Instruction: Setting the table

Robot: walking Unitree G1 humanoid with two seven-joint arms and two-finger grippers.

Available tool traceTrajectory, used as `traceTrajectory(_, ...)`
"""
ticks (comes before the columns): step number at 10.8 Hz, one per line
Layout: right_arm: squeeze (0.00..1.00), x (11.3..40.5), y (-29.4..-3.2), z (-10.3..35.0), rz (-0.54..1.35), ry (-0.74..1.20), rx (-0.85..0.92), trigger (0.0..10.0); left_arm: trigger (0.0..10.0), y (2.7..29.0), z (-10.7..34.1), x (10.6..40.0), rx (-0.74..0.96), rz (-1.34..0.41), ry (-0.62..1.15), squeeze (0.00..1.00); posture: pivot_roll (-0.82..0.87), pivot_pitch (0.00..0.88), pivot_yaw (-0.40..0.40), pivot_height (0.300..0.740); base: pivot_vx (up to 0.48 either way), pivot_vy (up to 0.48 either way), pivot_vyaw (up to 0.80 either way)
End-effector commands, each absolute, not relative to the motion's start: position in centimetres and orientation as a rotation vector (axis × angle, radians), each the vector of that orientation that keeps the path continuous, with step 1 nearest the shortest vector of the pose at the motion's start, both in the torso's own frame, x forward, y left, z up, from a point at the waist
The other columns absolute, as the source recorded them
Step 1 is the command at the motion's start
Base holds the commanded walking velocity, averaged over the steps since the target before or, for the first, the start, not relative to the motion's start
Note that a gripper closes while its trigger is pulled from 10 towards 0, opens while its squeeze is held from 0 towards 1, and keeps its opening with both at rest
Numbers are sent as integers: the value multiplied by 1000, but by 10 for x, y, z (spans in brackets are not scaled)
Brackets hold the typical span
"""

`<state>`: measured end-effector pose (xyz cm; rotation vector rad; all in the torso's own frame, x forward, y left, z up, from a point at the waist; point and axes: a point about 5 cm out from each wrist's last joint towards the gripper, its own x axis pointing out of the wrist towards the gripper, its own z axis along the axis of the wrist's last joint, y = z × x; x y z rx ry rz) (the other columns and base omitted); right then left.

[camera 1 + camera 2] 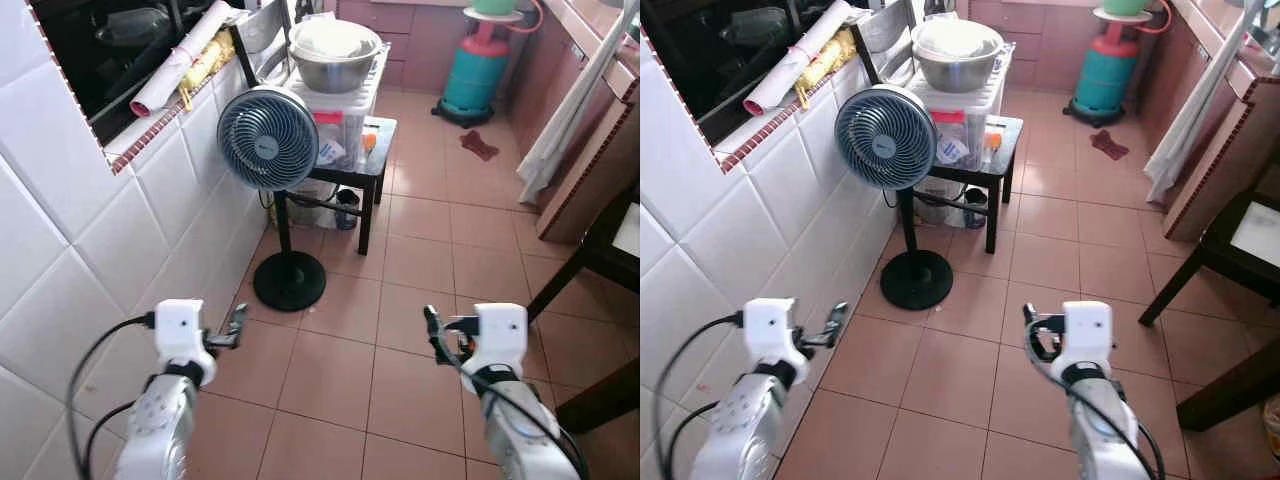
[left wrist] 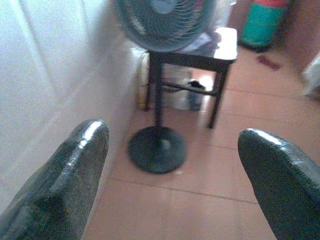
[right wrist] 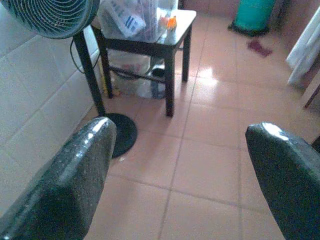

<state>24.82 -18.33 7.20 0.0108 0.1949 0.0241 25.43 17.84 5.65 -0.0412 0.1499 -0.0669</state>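
Pink tile floor [image 1: 420, 250] w/ a white tiled wall [image 1: 90, 260] on my left. Black pedestal fan [image 1: 268, 137] stands by that wall, and just behind it is a black chair [image 1: 375, 160] carrying a plastic box [image 1: 335, 120] w/ a steel bowl [image 1: 333, 55] on top. Teal gas tank [image 1: 478, 72] further back. Dark table [image 1: 1250, 240] at far right. Left gripper [image 1: 232, 331] & right gripper [image 1: 437, 335] both hover well above the floor, fingers wide apart, nothing held.
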Motion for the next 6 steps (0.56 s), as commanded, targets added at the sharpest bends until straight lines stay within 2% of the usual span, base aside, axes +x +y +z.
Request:
traceTrajectory(1,0,248,-182,76,41,176,35,10000,10000,179,54,253,-28,-57,156,0,-55,50,33,740,0,0,0)
traceTrajectory(6,0,249,-186,79,-16,146,100,10000,10000,171,58,251,-60,-85,134,0,-46,89,60,740,0,0,0)
